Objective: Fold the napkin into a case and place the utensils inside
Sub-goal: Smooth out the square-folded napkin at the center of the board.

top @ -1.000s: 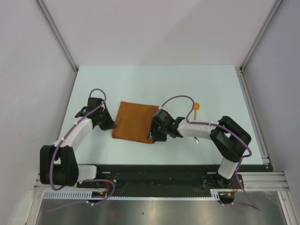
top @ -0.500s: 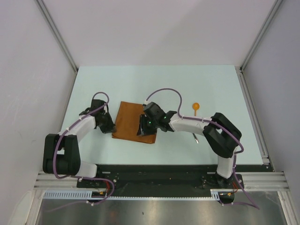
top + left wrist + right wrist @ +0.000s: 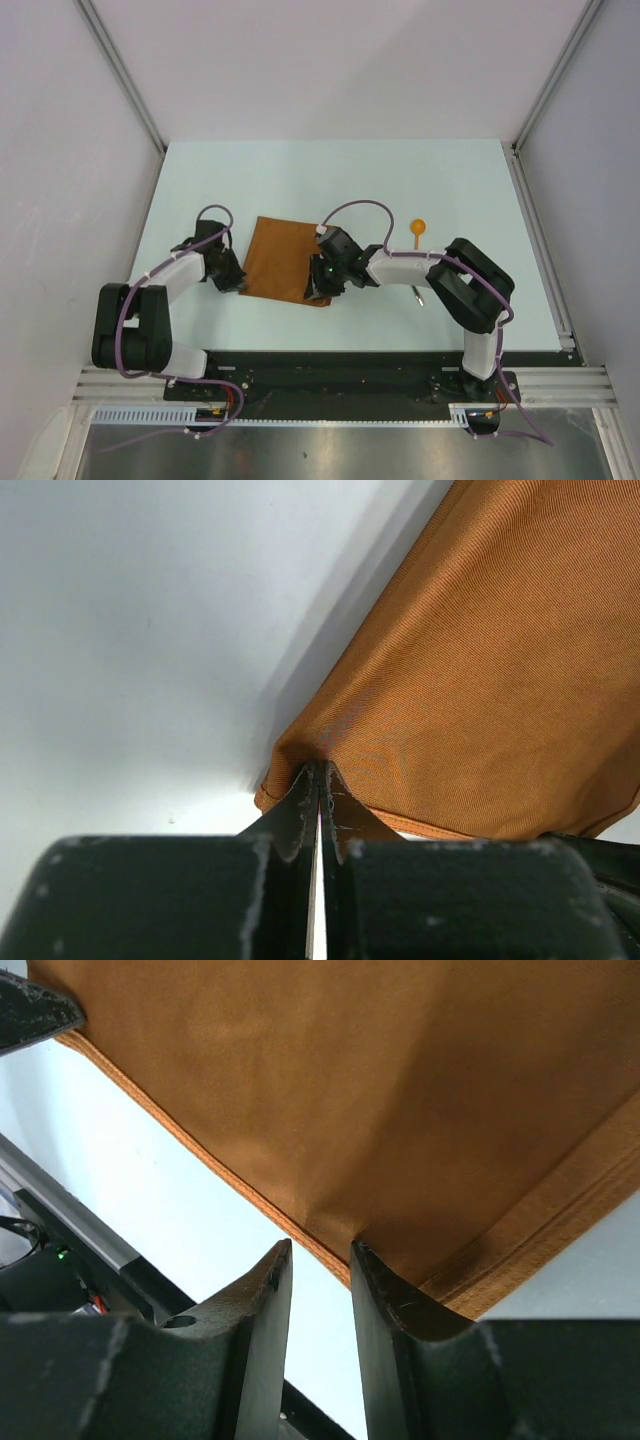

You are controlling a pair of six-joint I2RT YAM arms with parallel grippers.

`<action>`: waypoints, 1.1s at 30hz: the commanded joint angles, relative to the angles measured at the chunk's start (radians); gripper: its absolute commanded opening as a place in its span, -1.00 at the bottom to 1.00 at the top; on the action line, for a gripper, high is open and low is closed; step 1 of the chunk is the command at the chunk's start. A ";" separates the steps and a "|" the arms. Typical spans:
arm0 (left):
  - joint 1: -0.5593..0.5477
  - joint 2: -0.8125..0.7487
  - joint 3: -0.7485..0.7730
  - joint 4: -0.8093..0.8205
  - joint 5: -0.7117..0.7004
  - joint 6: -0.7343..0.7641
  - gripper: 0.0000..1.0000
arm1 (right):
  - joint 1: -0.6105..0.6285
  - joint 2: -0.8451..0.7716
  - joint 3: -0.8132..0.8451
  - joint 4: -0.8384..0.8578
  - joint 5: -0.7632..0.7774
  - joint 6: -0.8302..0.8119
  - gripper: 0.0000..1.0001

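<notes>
The rust-orange napkin (image 3: 280, 258) lies flat on the table between the two arms. My left gripper (image 3: 238, 283) is at its near left corner, and in the left wrist view the left gripper (image 3: 320, 770) is shut on that corner of the napkin (image 3: 480, 670). My right gripper (image 3: 318, 291) is at the near right corner. In the right wrist view the right gripper (image 3: 320, 1250) has its jaws a little apart, with the hem of the napkin (image 3: 380, 1090) crossing at their tips. The orange spoon (image 3: 418, 229) lies right of the napkin. The fork (image 3: 419, 294) peeks out beside the right arm.
The pale table (image 3: 330, 175) is walled on three sides by light panels. A black rail (image 3: 330, 365) with the arm bases runs along the near edge. The right forearm (image 3: 400, 268) stretches across the table between the spoon and the fork.
My left gripper has closed on the napkin's near left corner. My right gripper has narrowed its jaws.
</notes>
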 commanded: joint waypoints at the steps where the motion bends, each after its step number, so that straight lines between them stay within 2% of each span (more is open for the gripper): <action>1: 0.004 0.005 -0.047 0.023 -0.020 -0.012 -0.96 | -0.019 -0.029 -0.046 -0.039 0.068 -0.043 -0.30; 9: 0.004 -0.043 -0.123 0.054 0.041 -0.062 -0.92 | -0.038 -0.087 -0.140 -0.037 0.119 -0.058 -0.28; 15: 0.004 -0.060 -0.136 0.062 0.067 -0.079 -0.92 | -0.093 -0.104 -0.173 0.013 0.085 -0.084 -0.26; 21: 0.003 -0.144 -0.128 0.059 0.147 -0.058 -0.62 | -0.122 -0.129 -0.147 -0.023 0.091 -0.128 -0.24; 25: 0.003 -0.242 -0.084 0.013 0.175 -0.006 -0.21 | -0.128 -0.141 -0.089 -0.090 0.131 -0.210 -0.20; 28: 0.003 -0.305 -0.027 -0.029 0.187 0.018 -0.04 | -0.124 -0.149 -0.010 -0.171 0.166 -0.248 -0.17; 31: 0.003 -0.301 0.039 -0.035 0.234 0.034 0.00 | -0.104 -0.161 0.041 -0.204 0.172 -0.262 -0.15; 33: 0.003 -0.241 0.090 -0.033 0.250 0.041 -0.03 | -0.099 -0.164 0.050 -0.192 0.137 -0.248 -0.14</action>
